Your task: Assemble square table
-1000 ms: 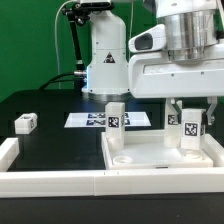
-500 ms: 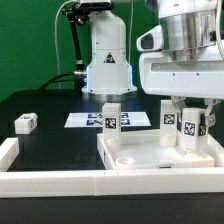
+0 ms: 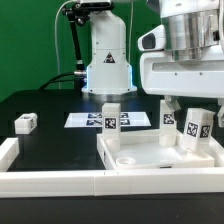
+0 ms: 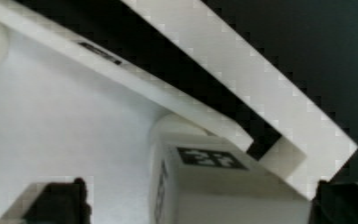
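Observation:
The square table's white top slab [image 3: 150, 158] lies rim-up at the exterior view's lower right. One leg [image 3: 112, 118] stands upright on its far left corner. A second leg [image 3: 167, 114] stands near the far right. A third leg [image 3: 193, 130] stands on the slab's right side, a little tilted, between the fingers of my gripper [image 3: 193, 116]. The jaws stand open, clear of that leg on both sides. In the wrist view the gripper [image 4: 202, 205] straddles this leg [image 4: 220, 172] over the slab [image 4: 69, 120]. A fourth leg [image 3: 25, 123] lies loose at the left.
The marker board [image 3: 88, 120] lies flat behind the slab. A low white barrier wall [image 3: 50, 181] runs along the front and turns up the left side. The robot base [image 3: 105, 60] stands at the back.
The jaws have opened wide and let go of the right-hand leg, which stays standing on the slab. A second ago the slab shifted slightly to the left.

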Motion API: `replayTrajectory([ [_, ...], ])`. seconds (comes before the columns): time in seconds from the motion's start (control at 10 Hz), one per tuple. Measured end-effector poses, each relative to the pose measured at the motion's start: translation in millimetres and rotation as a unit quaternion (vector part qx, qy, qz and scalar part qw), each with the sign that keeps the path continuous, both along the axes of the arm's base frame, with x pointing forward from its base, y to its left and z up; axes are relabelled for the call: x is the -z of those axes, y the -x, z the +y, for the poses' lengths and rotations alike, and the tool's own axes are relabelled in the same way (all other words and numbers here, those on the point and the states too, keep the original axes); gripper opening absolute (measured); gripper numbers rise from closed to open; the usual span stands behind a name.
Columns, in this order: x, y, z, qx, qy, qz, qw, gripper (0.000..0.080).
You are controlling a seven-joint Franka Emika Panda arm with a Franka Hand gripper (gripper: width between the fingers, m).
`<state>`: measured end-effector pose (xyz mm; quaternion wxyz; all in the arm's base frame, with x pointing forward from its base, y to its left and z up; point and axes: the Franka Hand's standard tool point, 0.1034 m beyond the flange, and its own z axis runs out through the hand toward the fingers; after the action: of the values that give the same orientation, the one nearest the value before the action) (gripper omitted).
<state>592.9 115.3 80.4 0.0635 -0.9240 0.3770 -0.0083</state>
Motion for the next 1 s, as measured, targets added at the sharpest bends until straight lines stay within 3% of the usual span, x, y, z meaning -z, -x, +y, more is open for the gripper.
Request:
replayTrajectory([
  [0.4, 0.4, 0.6, 0.8, -0.19, 0.021, -0.018, 0.981, 0.0649],
  [0.7, 0.4, -0.8, -3.5, -0.258, 0.027, -0.029, 0.965, 0.0649],
  [0.9, 0.6, -0.4, -2.5, -0.338, 0.04, -0.034, 0.94, 0.0649],
  [1.0, 1.1, 0.6, 1.0, -0.401, 0.057, -0.034, 0.914, 0.0649],
])
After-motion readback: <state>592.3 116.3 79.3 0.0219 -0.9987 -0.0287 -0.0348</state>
